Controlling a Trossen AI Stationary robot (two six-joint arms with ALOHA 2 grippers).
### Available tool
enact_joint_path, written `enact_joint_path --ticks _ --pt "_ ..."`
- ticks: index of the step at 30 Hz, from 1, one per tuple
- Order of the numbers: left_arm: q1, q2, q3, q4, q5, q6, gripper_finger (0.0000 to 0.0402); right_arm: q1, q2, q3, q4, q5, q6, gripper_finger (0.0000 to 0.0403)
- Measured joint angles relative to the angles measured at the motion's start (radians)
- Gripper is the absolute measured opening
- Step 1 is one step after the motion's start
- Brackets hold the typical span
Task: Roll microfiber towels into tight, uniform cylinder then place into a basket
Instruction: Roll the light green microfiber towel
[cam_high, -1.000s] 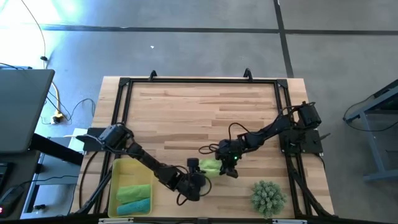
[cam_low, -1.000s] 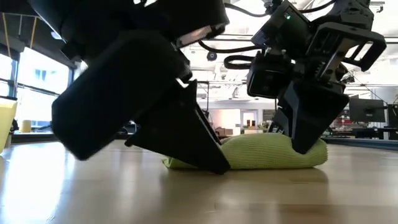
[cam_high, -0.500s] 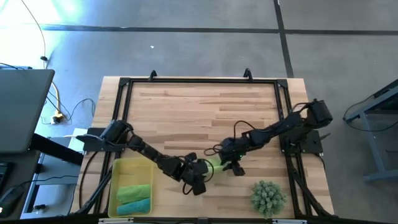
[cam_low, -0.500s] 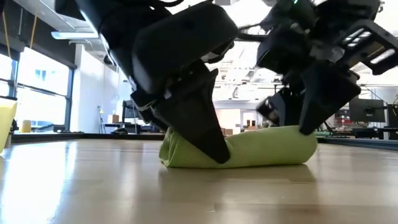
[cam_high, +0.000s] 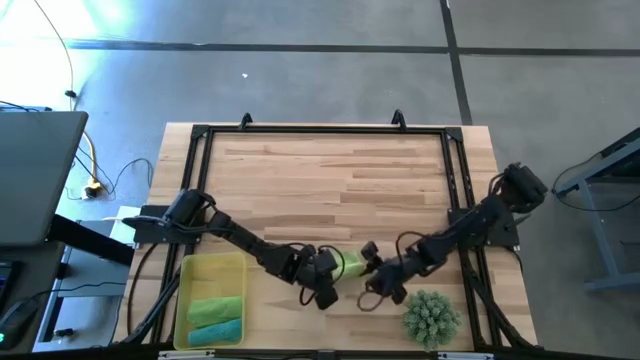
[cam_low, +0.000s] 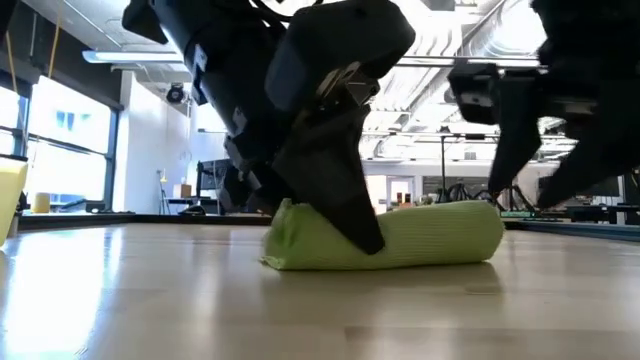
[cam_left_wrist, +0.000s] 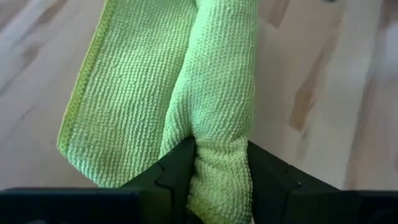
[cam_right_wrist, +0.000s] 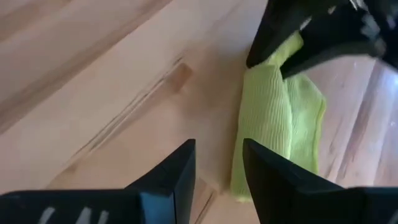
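The left hand (cam_high: 322, 282) is pinching the rolled lime towel (cam_high: 348, 265) alone; the right hand (cam_high: 378, 272) is backing toward four o'clock, fingers parted, empty; basket transfer seems next.

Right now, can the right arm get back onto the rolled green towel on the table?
Probably yes: the right gripper stands open just off the towel's free end with bare wood between; the left gripper pinches the other end.

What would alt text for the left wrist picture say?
A rolled lime green towel lies on a wooden table, one end pinched in the left tool. A loose flap of the same towel spreads flat beside the roll.
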Motion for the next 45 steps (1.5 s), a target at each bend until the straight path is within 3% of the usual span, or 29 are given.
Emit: enact_joint_path --ticks 6,19,27,35,41,45 --pt "0.006 0.005 -0.002 0.069 0.037 -0.004 0.0117 0.039 0.052 0.001 0.070 0.174 -0.014 0.0126" --pt "0.011 0.010 -0.006 0.118 0.039 -0.006 0.0117 -0.034 0.144 0.003 0.069 0.100 0.083 0.0177" --pt "0.011 -0.005 -0.007 0.127 0.059 0.006 0.0117 -0.089 0.142 0.008 0.004 0.008 0.177 0.0163" --pt "0.019 -0.005 -0.006 0.114 0.066 -0.002 0.0117 -0.078 0.005 -0.002 -0.132 0.042 0.185 0.0169" --pt "0.019 -0.005 -0.006 0.110 0.064 -0.002 0.0117 -0.012 -0.028 0.000 -0.093 0.048 0.221 0.0169" --pt "0.019 -0.005 -0.006 0.110 0.061 -0.003 0.0117 0.046 -0.028 0.000 -0.072 0.162 0.214 0.0169"
